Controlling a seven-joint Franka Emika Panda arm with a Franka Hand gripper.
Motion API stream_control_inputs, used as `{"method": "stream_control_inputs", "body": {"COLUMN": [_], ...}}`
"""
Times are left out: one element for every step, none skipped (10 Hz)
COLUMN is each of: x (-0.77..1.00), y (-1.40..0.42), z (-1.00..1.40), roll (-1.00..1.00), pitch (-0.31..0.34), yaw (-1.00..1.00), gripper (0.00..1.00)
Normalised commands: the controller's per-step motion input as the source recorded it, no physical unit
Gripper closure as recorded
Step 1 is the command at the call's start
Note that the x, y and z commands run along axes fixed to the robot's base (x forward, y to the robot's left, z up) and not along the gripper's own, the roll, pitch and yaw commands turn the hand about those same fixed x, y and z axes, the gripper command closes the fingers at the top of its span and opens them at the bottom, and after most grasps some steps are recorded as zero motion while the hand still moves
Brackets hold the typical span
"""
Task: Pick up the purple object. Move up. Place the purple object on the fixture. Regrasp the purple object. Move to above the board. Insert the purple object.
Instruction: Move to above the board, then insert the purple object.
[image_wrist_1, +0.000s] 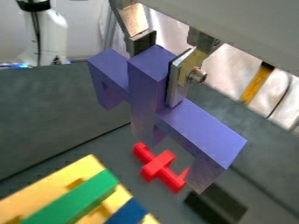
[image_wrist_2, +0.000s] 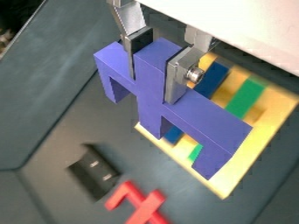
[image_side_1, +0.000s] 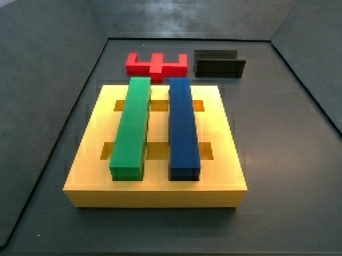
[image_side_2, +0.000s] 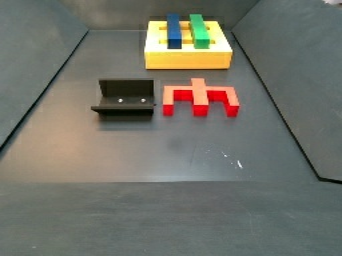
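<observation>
The dark grey floor (image_side_2: 160, 150) filled both side views and carried everything that stood there. The board (image_side_1: 94, 170), yellow and the biggest thing in view, lay on it with a green bar (image_side_1: 131, 130) and a blue bar (image_side_1: 182, 125) set side by side in its slots. In both wrist views the board was partly cut off by the frame edge or hidden behind the held piece, and in the first only a corner with the bars showed (image_wrist_1: 52, 188).

The purple object (image_wrist_1: 163, 105) appeared only in the wrist views, lifted clear of the floor and gripped around its middle upright section; its notched legs spread to either side (image_wrist_2: 176, 109). Neither side view showed it, nor the arm.

The gripper (image_wrist_1: 158, 57) had its jaws clamped on the purple object, the silver plates and dark pads pressed flat against opposite faces. Its upper body ran out of frame in both wrist views (image_wrist_2: 158, 61).

The red block (image_side_2: 201, 97) lay flat on the floor just beside the fixture (image_side_2: 123, 98), apart from it and well apart from the board. In a wrist view the red block (image_wrist_1: 160, 166) was partly hidden behind the purple object, and the fixture (image_wrist_1: 216, 206) was cut by the frame edge, its shape hard to make out.
</observation>
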Motion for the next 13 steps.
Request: {"method": "stream_control_inputs", "body": {"x": [-0.05,-0.05,-0.07,-0.06,-0.05,-0.03,-0.02,0.0,0.0,0.0,0.0,-0.18,-0.17], "y": [-0.02,-0.01,0.01,0.02,0.02,0.01,0.01,0.0,-0.11,-0.13,-0.21,-0.33,-0.5], "z": [0.0,0.02,0.0,0.0,0.0,0.0,0.0,0.0,-0.05,-0.05,-0.14,-0.38,-0.54], "roll": [-1.0,-1.0,-1.0,-0.88,-0.49,-0.37,-0.21,-0.01,-0.07,-0.08,-0.06,-0.21,-0.12], "pitch": [0.076,0.061,0.043,0.027,0.0,-0.011,-0.008,0.0,-0.021,-0.021,-0.074,-0.213,-0.214], "yaw": [0.0,0.0,0.01,0.0,0.0,0.0,0.0,0.0,0.01,0.02,0.11,0.16,0.19], "gripper": [1.0,1.0,1.0,1.0,1.0,1.0,1.0,1.0,1.0,1.0,1.0,1.0,1.0]}}
